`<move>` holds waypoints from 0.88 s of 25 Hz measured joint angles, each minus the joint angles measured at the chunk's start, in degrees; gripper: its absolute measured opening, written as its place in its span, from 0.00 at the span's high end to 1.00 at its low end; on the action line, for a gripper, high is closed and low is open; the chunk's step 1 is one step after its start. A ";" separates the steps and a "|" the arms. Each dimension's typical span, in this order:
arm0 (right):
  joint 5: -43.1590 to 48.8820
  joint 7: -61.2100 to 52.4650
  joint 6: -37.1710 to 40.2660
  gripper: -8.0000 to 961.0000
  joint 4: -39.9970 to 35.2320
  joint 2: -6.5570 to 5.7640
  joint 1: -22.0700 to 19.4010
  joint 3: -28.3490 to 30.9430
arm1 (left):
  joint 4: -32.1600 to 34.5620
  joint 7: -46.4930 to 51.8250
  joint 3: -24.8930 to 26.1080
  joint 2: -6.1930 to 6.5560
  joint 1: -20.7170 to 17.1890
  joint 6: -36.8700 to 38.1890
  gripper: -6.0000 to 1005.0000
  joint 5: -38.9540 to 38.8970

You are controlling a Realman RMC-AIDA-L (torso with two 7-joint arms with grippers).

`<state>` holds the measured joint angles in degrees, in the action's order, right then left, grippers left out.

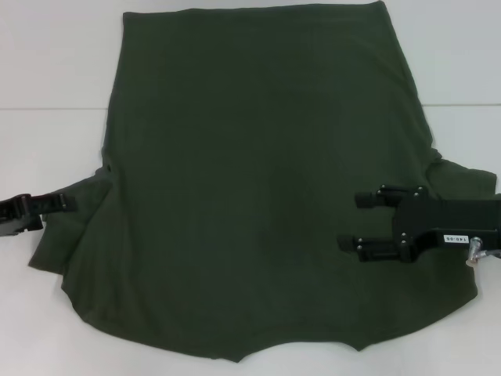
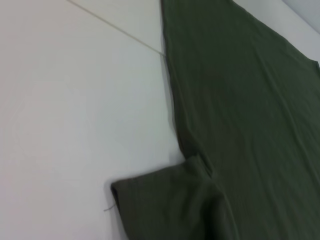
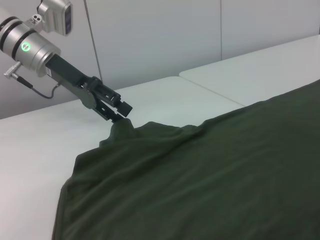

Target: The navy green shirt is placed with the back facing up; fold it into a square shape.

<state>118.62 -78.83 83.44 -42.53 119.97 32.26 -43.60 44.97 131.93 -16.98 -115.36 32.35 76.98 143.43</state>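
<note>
The shirt [image 1: 258,196] lies spread on the table [image 1: 55,63], the left gripper [image 1: 59,204] at its left sleeve, the right gripper [image 1: 356,222] over its right side

We see a plain dark olive-green short-sleeved cotton T-shirt [image 1: 258,196], one matte colour with no print or pattern. It lies on a plain white smooth tabletop [image 1: 55,78]. Both metal robot grippers, left [image 1: 66,204] and right [image 1: 351,222], are black.
</note>
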 joint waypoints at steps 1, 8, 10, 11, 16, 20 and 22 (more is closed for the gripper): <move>-0.01 0.00 0.01 0.08 0.00 0.00 0.00 0.00 | -0.03 0.00 -0.17 -0.06 -0.07 0.00 0.10 0.04; -0.05 -0.01 0.09 0.08 0.04 0.00 0.00 0.00 | 0.01 0.42 -0.42 -0.11 -0.41 0.89 0.10 0.57; -0.06 -0.01 0.15 0.08 0.06 0.00 0.00 0.00 | -0.03 0.28 -0.44 -0.12 -0.46 0.90 0.10 0.63; -0.06 -0.01 0.17 0.08 0.08 0.00 0.00 0.00 | -0.11 0.17 -0.48 -0.14 -0.49 0.75 0.10 0.65; -0.06 -0.01 0.20 0.08 0.09 0.08 -0.08 0.00 | -0.51 0.06 -0.79 -0.20 -0.33 0.38 0.11 0.69; -0.06 0.03 0.29 0.08 0.08 0.09 -0.16 0.00 | -0.60 0.06 -1.44 -0.28 -0.04 0.30 0.14 0.70; -0.06 0.09 0.40 0.08 0.09 0.09 -0.16 0.00 | -0.60 0.28 -2.69 -0.33 0.13 0.39 0.15 0.70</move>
<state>118.56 -78.74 83.84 -42.45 120.06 32.09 -43.59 44.37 132.21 -19.67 -115.68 32.48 77.37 144.13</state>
